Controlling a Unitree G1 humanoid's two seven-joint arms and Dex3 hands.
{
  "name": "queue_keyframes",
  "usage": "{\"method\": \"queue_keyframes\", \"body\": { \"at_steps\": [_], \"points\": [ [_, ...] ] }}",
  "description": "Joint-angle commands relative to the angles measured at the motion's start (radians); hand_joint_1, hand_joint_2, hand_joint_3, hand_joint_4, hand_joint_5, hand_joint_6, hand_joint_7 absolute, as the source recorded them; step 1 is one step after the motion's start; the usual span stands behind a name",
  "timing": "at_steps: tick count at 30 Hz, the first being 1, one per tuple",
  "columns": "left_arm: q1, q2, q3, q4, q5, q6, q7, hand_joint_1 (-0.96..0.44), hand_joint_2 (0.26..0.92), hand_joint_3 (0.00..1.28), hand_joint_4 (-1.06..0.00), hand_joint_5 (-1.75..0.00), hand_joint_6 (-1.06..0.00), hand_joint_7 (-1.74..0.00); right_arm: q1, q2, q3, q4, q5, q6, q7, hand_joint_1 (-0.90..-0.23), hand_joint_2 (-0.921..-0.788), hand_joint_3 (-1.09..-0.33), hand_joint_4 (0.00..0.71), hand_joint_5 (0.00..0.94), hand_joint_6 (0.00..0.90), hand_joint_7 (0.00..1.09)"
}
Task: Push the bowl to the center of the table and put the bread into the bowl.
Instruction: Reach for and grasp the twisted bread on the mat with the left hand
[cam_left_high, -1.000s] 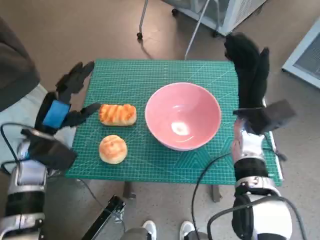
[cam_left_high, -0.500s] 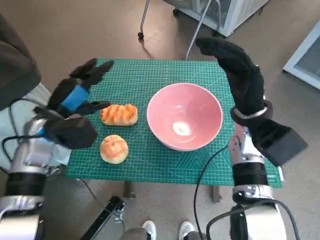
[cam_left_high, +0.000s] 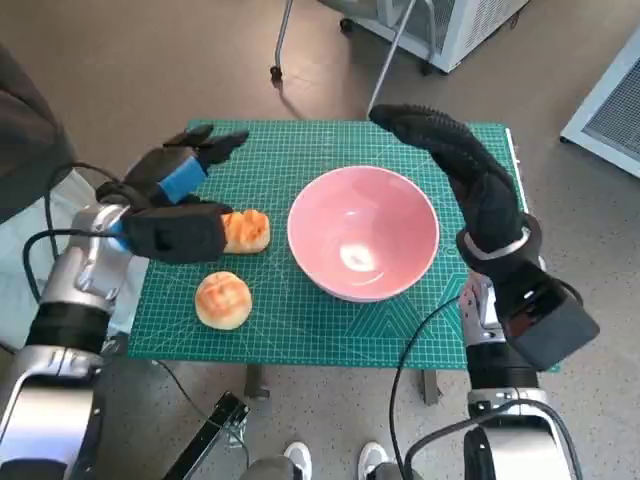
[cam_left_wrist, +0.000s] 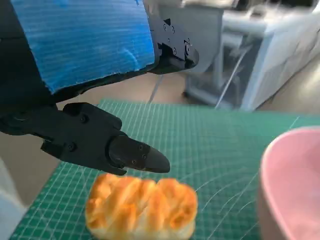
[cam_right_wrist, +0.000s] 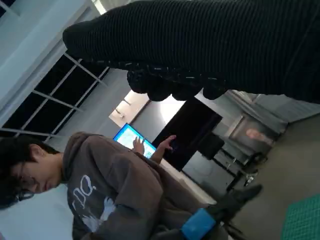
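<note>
My left hand (cam_left_high: 178, 178) hovers open over the long bread (cam_left_high: 246, 230), holding nothing. My right hand (cam_left_high: 455, 160), fingers spread and empty, hangs above the far rim of the pink bowl (cam_left_high: 362, 232), mid-desk on the green mat (cam_left_high: 300, 320). A round bun (cam_left_high: 223, 299) lies near me; a person (cam_right_wrist: 107, 187) sits beside the desk

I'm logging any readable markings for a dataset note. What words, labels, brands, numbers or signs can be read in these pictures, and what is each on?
No text can be read for certain.
Person's hoodie: a pale print on the chest, turned sideways and too blurred to read.
Green cutting mat: only a white grid and lines show; any numbers are too small to tell.
Blue screen behind the person: glowing, nothing legible.
Pink bowl, both breads and both hands: no markings visible.
</note>
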Motion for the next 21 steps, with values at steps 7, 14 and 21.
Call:
{"method": "queue_keyframes", "body": {
  "at_steps": [7, 14, 21],
  "points": [
    [-0.095, -0.071, -0.073, 0.183, 0.018, 0.114, -0.078, -0.34, 0.822, 0.00, -0.10, 0.00, -0.26, 0.00, 0.040, -0.007, 0.011, 0.002, -0.007, 0.006, -0.028, -0.646, -0.921, -0.885, 0.234, 0.018, -0.001, 0.71],
    [-0.138, -0.107, -0.111, 0.257, 0.028, 0.206, -0.163, -0.26, 0.813, 0.00, -0.09, 0.00, -0.25, 0.00, 0.047, -0.010, 0.015, -0.007, -0.011, 0.013, -0.043, -0.645, -0.921, -0.887, 0.232, 0.018, -0.001, 0.71],
    [-0.174, -0.138, -0.162, 0.306, 0.048, 0.279, -0.231, -0.20, 0.794, 0.00, -0.05, 0.00, -0.24, 0.00, 0.049, -0.013, 0.018, -0.007, -0.005, 0.018, -0.046, -0.646, -0.921, -0.886, 0.231, 0.019, -0.001, 0.71]
  ]
}}
